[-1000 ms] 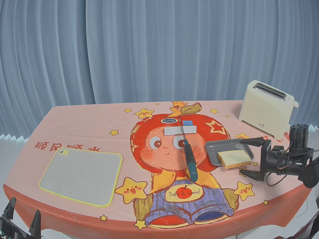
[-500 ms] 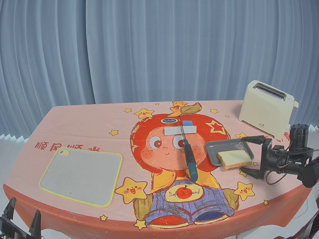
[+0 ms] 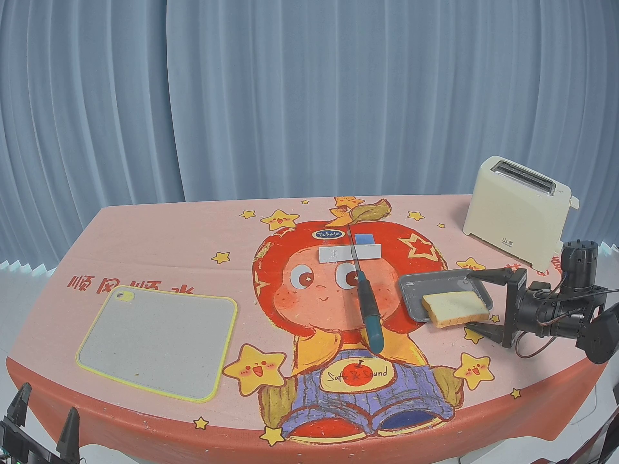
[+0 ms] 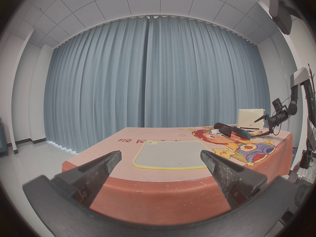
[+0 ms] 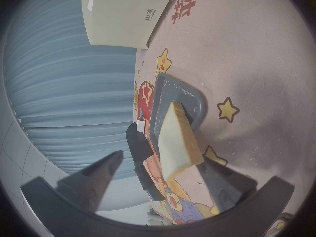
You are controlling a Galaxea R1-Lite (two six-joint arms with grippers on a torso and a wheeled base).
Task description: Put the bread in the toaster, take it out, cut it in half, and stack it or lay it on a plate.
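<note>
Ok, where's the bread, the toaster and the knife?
bread [image 3: 455, 305], head view, top face of the slice.
toaster [image 3: 510, 219], head view, front side wall.
knife [image 3: 371, 314], head view, teal handle.

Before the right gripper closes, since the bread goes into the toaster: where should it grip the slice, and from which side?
Probably the end of the bread overhanging the grey tray, from the robot's right: that end is clear of the rim, and the open right gripper flanks it.

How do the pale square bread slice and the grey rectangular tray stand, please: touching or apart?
Touching: head view shows the bread slice resting on the tray, overhanging its rim.
</note>
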